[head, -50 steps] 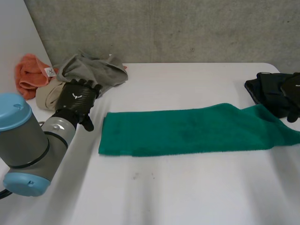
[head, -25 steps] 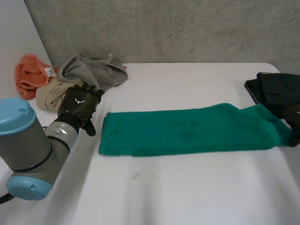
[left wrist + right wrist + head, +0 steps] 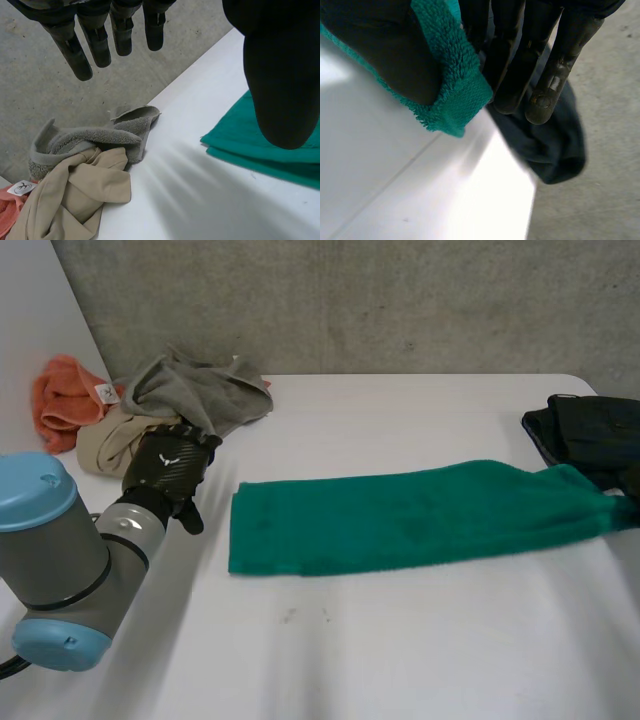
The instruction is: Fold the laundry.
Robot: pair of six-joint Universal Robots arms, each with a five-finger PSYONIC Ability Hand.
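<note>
Green terry towel (image 3: 410,515) lies as a long folded strip across the middle of the white table (image 3: 400,640) in the head view. Off the towel's left end is the left hand (image 3: 168,465), near the cloth but apart from it. Beyond that hand, farther from the towel, sits a heap: a grey cloth (image 3: 200,390) over a beige cloth (image 3: 105,440), with an orange cloth (image 3: 65,395) behind them. A dark garment (image 3: 585,435) lies at the towel's right end.

In the left wrist view, the left hand's fingers (image 3: 95,40) hang straight and spread with the thumb well apart, holding nothing. A corner of the towel lies below the thumb, and the heap lies below the fingertips.

In the right wrist view, the right hand (image 3: 510,60) pinches the towel's end between thumb and straight fingers — a green corner sticks out past the thumb. The dark garment lies just behind the fingers.
</note>
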